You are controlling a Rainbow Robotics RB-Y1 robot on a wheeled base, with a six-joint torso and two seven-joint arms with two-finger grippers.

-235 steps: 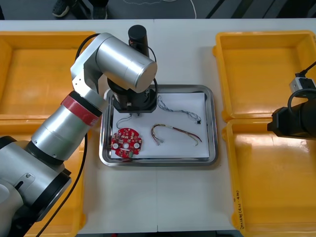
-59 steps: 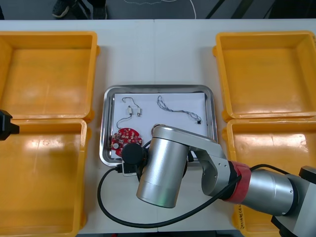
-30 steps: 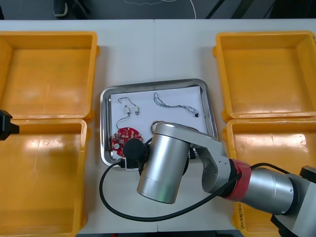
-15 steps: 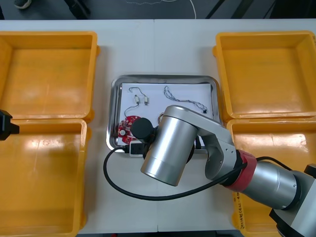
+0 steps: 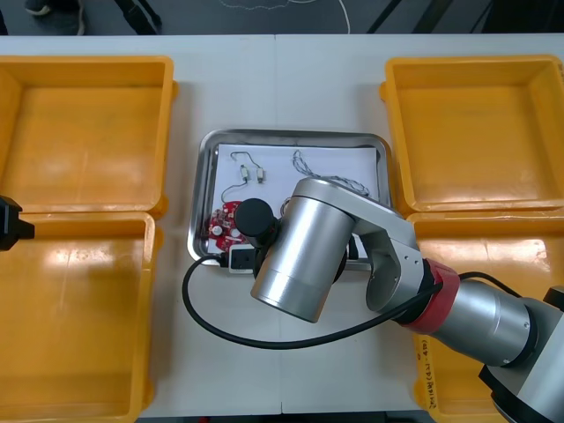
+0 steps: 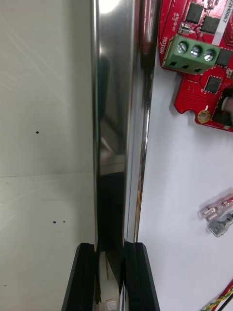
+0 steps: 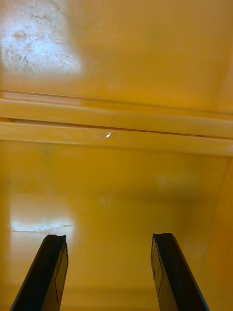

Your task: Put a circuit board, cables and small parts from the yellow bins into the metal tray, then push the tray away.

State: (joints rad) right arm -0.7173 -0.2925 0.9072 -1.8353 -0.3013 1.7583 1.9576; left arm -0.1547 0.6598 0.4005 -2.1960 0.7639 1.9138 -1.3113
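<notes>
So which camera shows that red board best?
Right wrist view: the board is close, chips clear, beyond the right pincer clamping the tray rim. From the front the arm half covers it. The left wrist faces a yellow bin.

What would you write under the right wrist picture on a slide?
Right gripper shut on the rim of the metal tray, the red circuit board lying inside on white.

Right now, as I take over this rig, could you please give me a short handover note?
Right gripper shut on the near rim of the metal tray. Left gripper open, parked over a left yellow bin.
Circuit board, red and yellow cable and twisted cable lie in the tray.
Done: loading, as far as visible.
Left: push the tray away, release.
</notes>
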